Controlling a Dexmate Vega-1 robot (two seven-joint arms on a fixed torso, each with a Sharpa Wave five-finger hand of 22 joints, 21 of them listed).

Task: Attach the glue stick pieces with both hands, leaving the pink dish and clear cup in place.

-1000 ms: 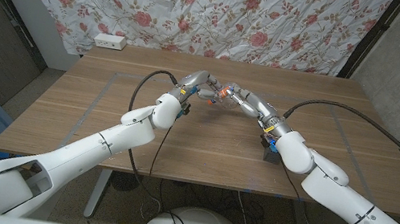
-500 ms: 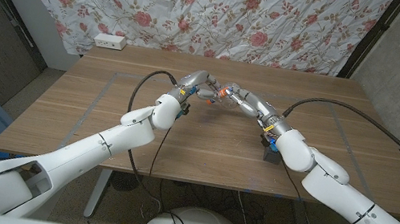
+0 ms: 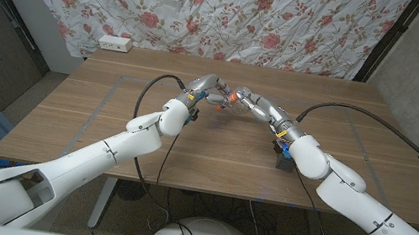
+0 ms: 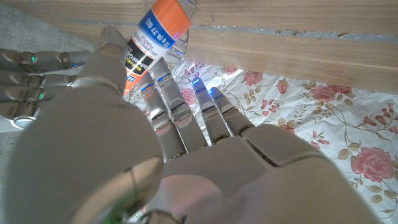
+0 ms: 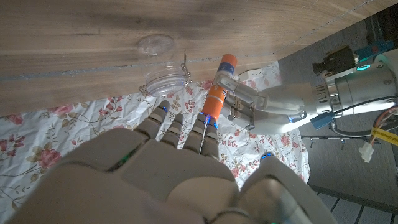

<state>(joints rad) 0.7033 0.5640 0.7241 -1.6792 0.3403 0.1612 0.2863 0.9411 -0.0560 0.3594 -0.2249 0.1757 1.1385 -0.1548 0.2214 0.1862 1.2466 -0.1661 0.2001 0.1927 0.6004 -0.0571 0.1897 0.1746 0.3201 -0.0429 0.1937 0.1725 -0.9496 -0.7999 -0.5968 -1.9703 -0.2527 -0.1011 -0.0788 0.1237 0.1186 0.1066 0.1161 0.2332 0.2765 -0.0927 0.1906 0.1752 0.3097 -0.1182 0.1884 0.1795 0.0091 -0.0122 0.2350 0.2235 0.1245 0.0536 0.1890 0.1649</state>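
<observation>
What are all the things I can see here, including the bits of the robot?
glue stick: one, orange with a printed label, held above the middle of the table
clear cup: one, see-through, standing on the table close to the hands
table: one, brown wood, under both arms
power strip: one, white, at the table's far left corner
curtain: one, white with pink roses, behind the table
left hand: one, grey, grips the glue stick
right hand: one, grey, fingertips at the glue stick's end; whether it grips is unclear
</observation>
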